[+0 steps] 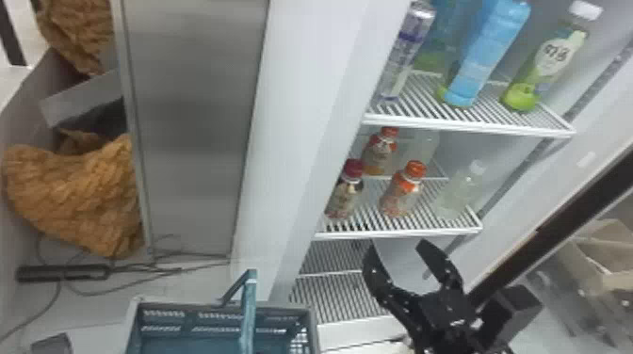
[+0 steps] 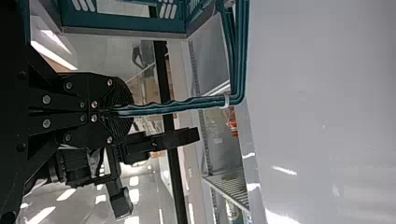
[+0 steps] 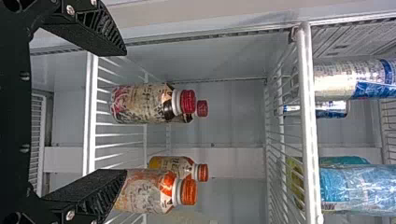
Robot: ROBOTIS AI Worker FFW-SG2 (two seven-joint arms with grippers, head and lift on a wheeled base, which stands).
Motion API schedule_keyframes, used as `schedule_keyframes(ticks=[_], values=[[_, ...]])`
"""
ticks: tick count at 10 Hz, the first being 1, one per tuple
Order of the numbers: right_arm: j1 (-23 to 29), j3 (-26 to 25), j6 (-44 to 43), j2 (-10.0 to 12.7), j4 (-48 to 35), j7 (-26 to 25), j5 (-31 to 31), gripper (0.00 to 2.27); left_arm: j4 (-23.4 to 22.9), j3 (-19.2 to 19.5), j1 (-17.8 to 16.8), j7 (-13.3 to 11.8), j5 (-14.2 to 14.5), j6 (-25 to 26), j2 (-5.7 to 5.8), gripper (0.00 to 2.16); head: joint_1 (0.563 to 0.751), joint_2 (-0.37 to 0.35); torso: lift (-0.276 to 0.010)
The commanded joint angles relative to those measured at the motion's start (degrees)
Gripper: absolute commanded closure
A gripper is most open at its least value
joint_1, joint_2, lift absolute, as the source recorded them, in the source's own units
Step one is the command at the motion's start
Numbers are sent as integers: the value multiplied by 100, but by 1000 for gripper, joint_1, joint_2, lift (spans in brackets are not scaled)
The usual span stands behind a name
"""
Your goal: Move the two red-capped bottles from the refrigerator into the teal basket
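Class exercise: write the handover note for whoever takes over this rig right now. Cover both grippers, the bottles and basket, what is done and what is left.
Left gripper: shut on the handle of the teal basket.
Right gripper: open, holding nothing, in front of the bottle shelf.
Bottles: front red-capped bottle upright on the shelf, rear red-capped bottle mostly hidden behind it. Orange-capped bottles stand to their right; leave those.
Done: basket held up by its handle; neither red-capped bottle transferred.
Left: grasp both red-capped bottles, probably front one first, and put each in the basket.
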Motion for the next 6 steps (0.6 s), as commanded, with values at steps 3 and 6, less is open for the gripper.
schedule_keyframes(ticks=[3, 6], values=[[-211, -5, 0, -26, 279, 106, 48, 114, 0, 9, 14, 0, 11, 0, 0, 1157, 695, -350, -224], [-450, -5, -127, -53, 574, 185, 94, 114, 0, 9, 14, 0, 34, 0, -9, 1157, 695, -350, -224]])
